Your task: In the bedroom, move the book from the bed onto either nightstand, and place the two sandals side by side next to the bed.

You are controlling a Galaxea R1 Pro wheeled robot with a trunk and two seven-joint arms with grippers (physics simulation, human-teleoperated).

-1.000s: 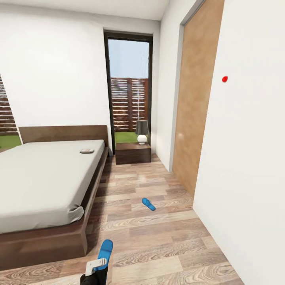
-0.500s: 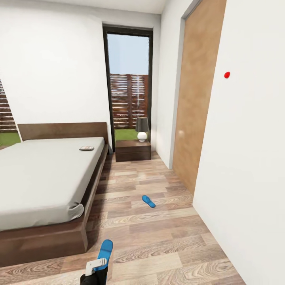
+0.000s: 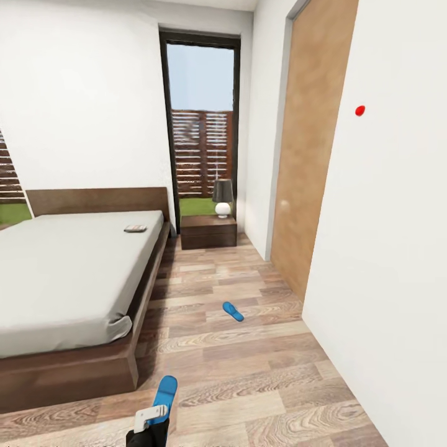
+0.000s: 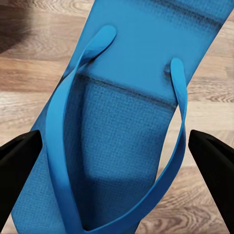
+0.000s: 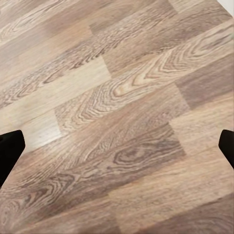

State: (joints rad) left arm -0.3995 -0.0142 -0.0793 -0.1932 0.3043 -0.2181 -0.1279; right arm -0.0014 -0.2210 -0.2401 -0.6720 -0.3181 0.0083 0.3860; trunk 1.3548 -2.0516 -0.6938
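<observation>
We carry one bright blue flat-soled flip-flop [image 4: 122, 126] in our left gripper [image 4: 117, 161], fingers spread wide either side of it, grip unclear; our right gripper [image 5: 117, 151] hangs wide apart over plank floor, empty. Second blue flip-flop [image 3: 233, 311] lies at 12 o'clock on the floor; light, floppy, best pinched at sole edge. Small light grey paperback book [image 3: 135, 228] sits at 11 o'clock on the off-white mattress bed [image 3: 62, 273].

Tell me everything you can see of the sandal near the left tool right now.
The sandal is a bright blue flip-flop with a flat, fine-textured sole and thin blue thong straps forming a V, strap side up. In the head view its heel end sticks out beyond the left tool, over the wood floor near the bed's foot corner. The tool's dark fingertips flank it at both edges; whether they grip it is unclear.
</observation>
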